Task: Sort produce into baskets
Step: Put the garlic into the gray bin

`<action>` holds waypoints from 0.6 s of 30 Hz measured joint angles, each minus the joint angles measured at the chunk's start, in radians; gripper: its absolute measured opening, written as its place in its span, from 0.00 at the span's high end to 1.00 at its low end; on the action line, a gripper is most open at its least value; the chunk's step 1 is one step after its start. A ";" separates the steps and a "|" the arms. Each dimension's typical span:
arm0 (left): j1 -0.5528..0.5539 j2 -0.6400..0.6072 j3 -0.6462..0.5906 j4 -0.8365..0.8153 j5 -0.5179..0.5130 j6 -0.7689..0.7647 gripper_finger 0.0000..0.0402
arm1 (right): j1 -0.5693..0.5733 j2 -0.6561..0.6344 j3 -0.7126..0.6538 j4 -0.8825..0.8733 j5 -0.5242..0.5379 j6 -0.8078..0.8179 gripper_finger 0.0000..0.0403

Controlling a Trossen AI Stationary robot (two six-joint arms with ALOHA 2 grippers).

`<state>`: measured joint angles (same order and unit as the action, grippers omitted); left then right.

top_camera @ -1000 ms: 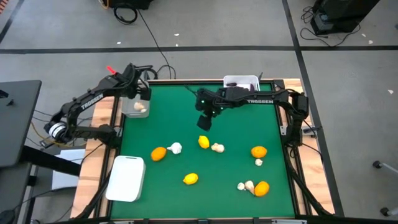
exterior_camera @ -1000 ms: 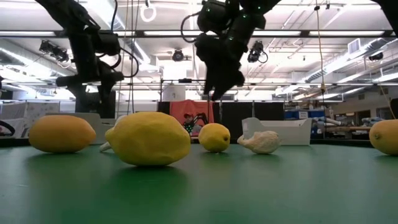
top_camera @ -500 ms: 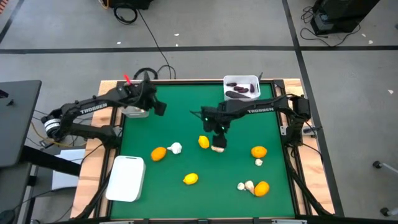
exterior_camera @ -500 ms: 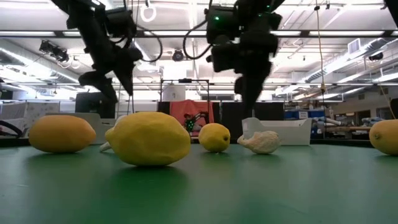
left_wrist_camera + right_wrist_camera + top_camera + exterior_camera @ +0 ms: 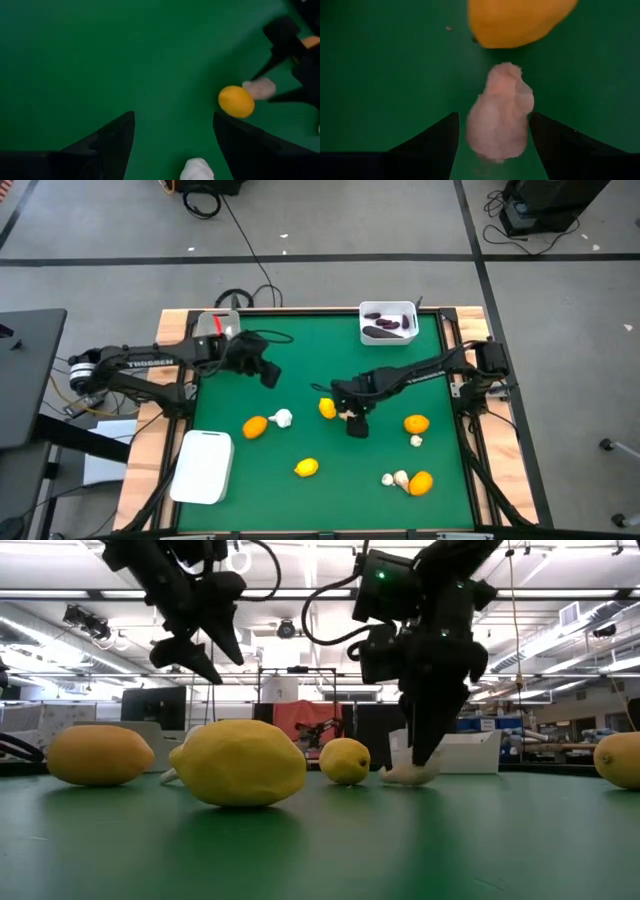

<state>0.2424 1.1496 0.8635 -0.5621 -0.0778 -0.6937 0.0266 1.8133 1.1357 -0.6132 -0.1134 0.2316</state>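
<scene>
My right gripper is open and low over the mat's middle. Its fingers stand on either side of an off-white garlic bulb, which lies on the mat next to a yellow lemon. I see no touch. My left gripper is open and empty above the mat's far left part. A white basket at the far edge holds dark eggplant pieces. A greyish basket is mostly hidden under my left arm. A second white basket sits at the near left.
On the mat lie an orange with a garlic bulb beside it, a lemon, an orange with a garlic bulb, and garlic beside an orange at the near right.
My right gripper has gone from the mat's far middle toward the near edge and down, until its open fingers stand around the garlic bulb beside the lemon. My left gripper has left the greyish basket and gone toward the right and near edges, out over the mat.
</scene>
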 joint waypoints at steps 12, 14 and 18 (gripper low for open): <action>-0.136 0.002 0.000 0.012 0.010 0.054 0.32 | 0.007 0.000 -0.019 0.028 0.105 0.150 0.62; -0.154 0.002 0.000 0.025 -0.002 0.083 0.32 | 0.006 0.000 -0.019 0.027 0.133 0.175 0.69; -0.177 0.002 0.000 0.053 -0.006 0.114 0.32 | 0.006 0.000 -0.019 0.027 0.140 0.226 0.80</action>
<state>0.0654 1.1519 0.8635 -0.5092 -0.0836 -0.5799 0.0322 1.8137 1.1172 -0.5865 0.0269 0.4580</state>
